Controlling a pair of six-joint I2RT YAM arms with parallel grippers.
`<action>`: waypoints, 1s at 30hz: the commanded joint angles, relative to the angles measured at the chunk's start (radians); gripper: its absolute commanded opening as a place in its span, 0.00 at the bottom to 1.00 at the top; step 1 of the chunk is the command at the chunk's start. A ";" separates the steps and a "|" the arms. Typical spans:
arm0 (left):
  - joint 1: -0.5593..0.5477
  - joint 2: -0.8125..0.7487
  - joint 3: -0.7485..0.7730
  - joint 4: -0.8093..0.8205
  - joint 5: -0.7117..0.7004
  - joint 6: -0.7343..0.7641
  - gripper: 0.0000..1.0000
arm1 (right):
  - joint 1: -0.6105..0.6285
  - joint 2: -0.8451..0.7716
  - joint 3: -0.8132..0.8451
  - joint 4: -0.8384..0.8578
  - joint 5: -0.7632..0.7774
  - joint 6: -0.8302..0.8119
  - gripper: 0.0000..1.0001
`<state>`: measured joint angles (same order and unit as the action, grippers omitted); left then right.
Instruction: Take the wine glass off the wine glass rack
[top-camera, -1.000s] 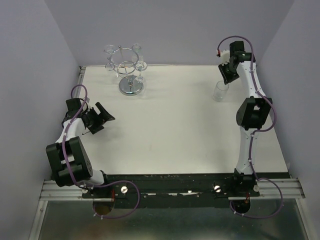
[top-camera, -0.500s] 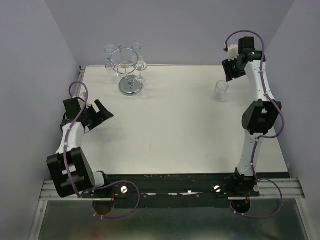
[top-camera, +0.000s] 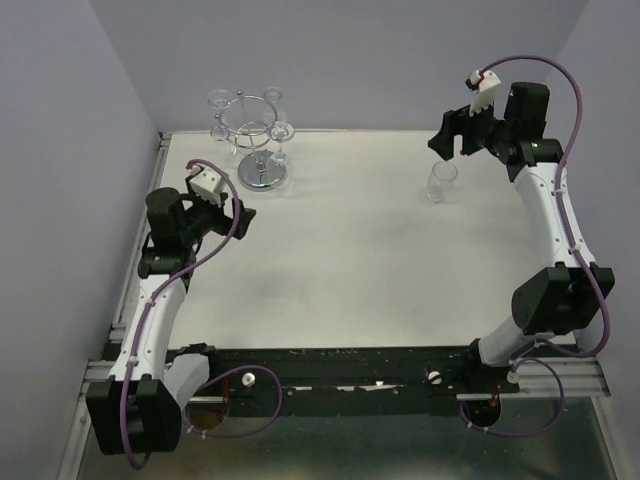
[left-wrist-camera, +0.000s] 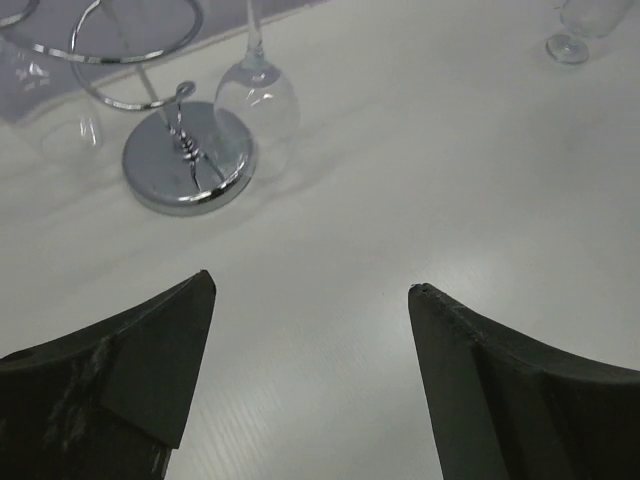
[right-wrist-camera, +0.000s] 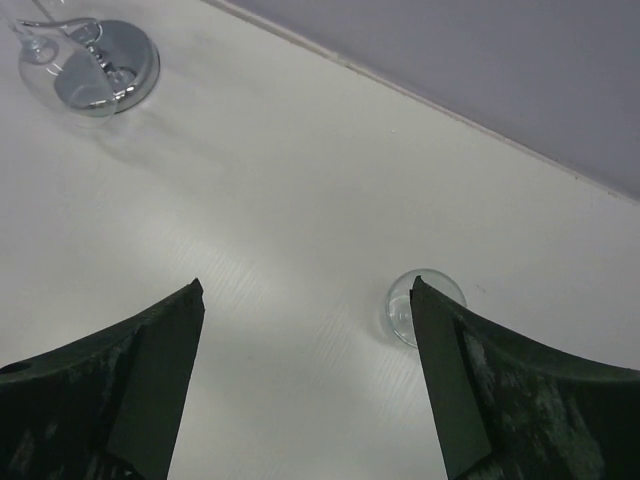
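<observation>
Left gripper (left-wrist-camera: 310, 290): jaws spread wide, nothing held. Wine glass rack (left-wrist-camera: 188, 160) sits ahead of it and slightly right, near but apart. Hanging wine glass (left-wrist-camera: 258, 95) is bowl-down beside the rack's disc base. Right gripper (right-wrist-camera: 305, 285): jaws spread wide, nothing held, raised over the table (right-wrist-camera: 300, 180). Standing wine glass (right-wrist-camera: 425, 305) is just below it, untouched, with the rack far off ahead-left.

A white, matte, rectangular desk (top-camera: 370, 260) seen from above. Near its far left corner a shiny chrome wine glass rack (top-camera: 258, 150) stands on its round disc base. Near the far right corner a single clear wine glass (top-camera: 440, 182) stands upright on the desk, well apart from the rack.
</observation>
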<state>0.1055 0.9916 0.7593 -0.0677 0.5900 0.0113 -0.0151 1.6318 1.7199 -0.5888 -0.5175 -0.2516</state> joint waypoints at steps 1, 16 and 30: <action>-0.145 -0.010 0.041 0.132 -0.074 0.278 0.89 | 0.015 -0.059 -0.088 0.201 -0.078 0.041 0.91; -0.213 0.355 0.124 0.549 0.071 0.104 0.60 | 0.015 -0.239 -0.112 0.041 0.004 -0.008 0.91; -0.233 0.570 0.198 0.710 0.016 0.110 0.68 | 0.015 -0.302 -0.200 0.006 0.047 -0.025 0.91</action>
<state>-0.1112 1.5150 0.9199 0.5404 0.6064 0.1051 -0.0048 1.3487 1.5478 -0.5438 -0.5026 -0.2562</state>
